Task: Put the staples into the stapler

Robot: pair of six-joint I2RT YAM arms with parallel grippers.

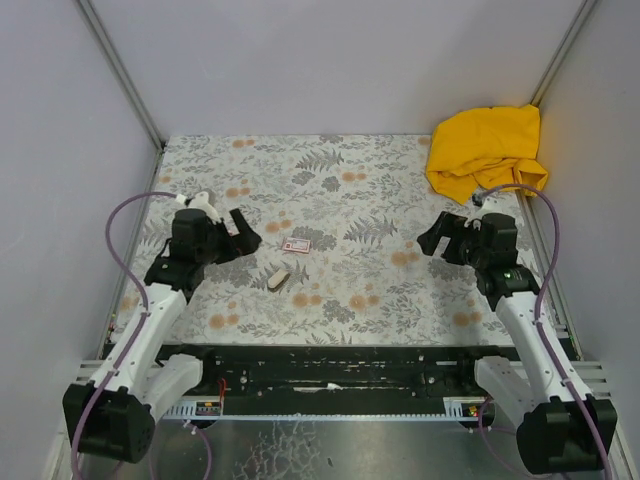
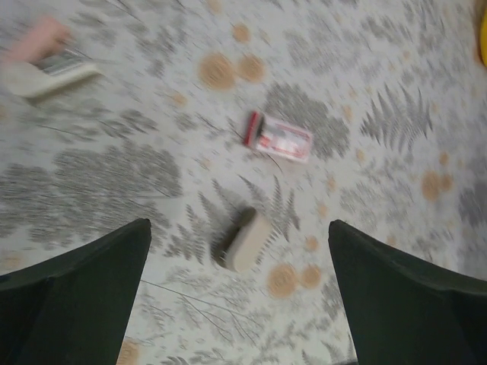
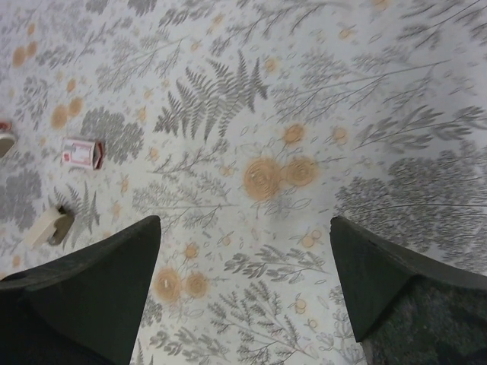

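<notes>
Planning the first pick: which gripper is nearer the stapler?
Left. The left gripper hangs open just left of the stapler; the right gripper sits far to its right, near the yellow cloth.

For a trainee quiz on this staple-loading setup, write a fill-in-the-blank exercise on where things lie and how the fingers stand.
1. Of the two small items, the ___ lies nearer the arms' bases; the staple box lies just beyond it.
2. The fingers of the left gripper and the right gripper stand ___, holding nothing.
3. The cream stapler lies closer to the ___ gripper.
4. The cloth bunched in the far right corner is ___.

Missing words: stapler; open; left; yellow.
</notes>
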